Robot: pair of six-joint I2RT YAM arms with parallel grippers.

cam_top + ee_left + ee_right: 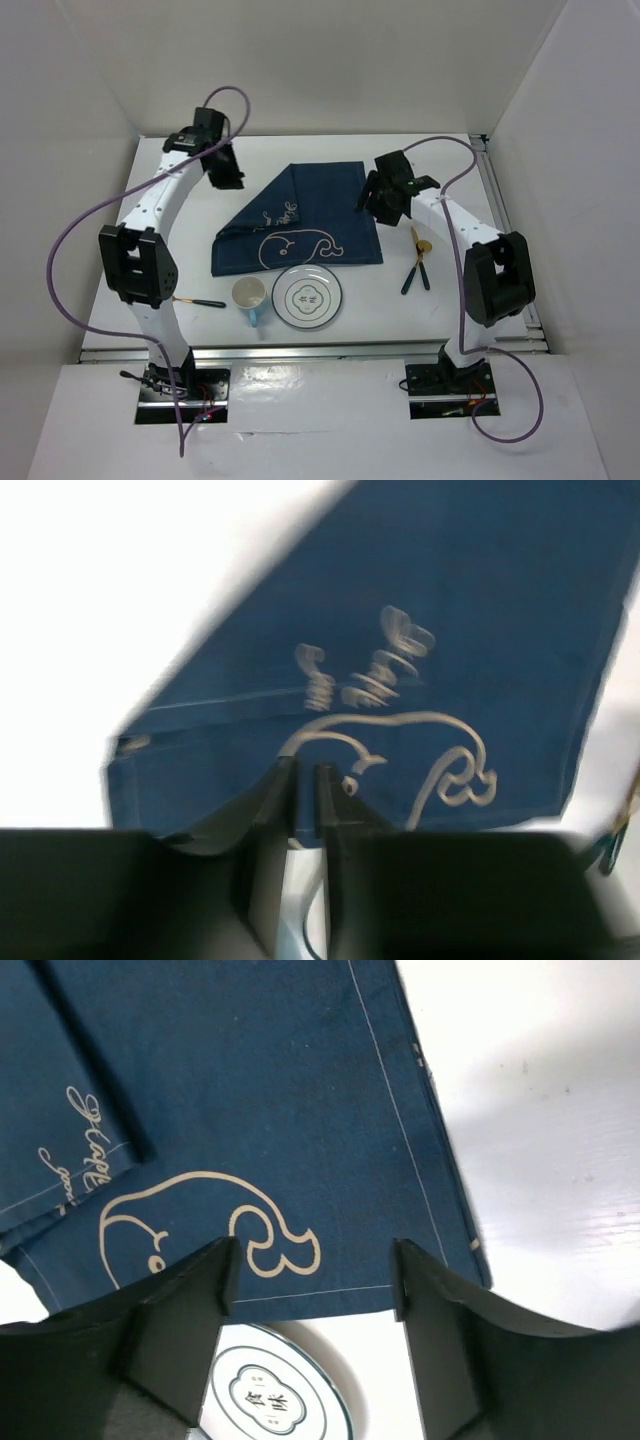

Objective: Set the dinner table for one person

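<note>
The dinner table (450, 165) is a white surface. On its middle lies a navy whale-print placemat (310, 215), its left corner folded over onto itself (258, 215). My left gripper (226, 172) hovers over bare table beside that folded left side (450, 610); in the left wrist view its gripper (305, 770) is all but shut, with only a thin gap and nothing in it. My right gripper (376, 196) hangs open over the placemat's right part (250, 1080); the gripper (314, 1265) stands wide and empty above the right hem. A white plate (306, 296) (275, 1400) and a blue cup (250, 297) sit just in front of the placemat.
Black-handled cutlery with gold ends (417, 262) lies to the right of the placemat, near the right arm. Another black-handled piece (202, 301) lies at the left by the left arm. Metal rails run along the front (320, 350) and right (507, 220) edges.
</note>
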